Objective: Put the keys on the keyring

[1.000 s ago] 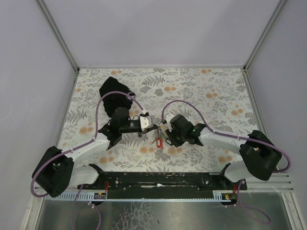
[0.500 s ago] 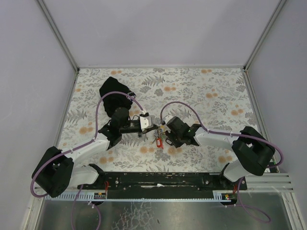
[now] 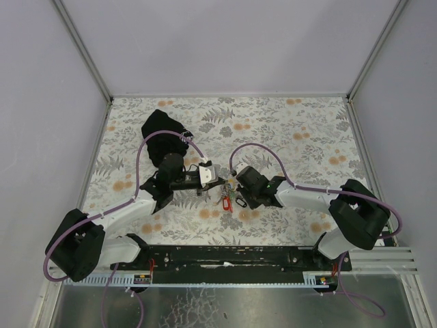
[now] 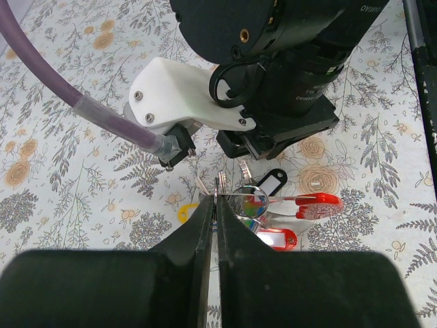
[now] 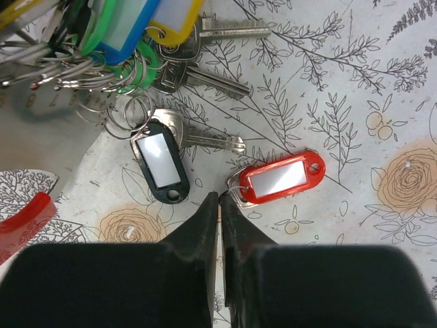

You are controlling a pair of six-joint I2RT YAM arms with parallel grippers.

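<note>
The keys with their coloured tags lie bunched on the flowered table between both arms. The left gripper has its jaws pressed together on the keyring. The right gripper has its jaws nearly closed beside the red tag; whether they pinch its small ring I cannot tell.

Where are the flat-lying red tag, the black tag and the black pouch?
red tag (image 5: 281, 178), right wrist view, its white label.
black tag (image 5: 158, 162), right wrist view, its white label.
black pouch (image 3: 161, 132), top external view, its middle.
</note>
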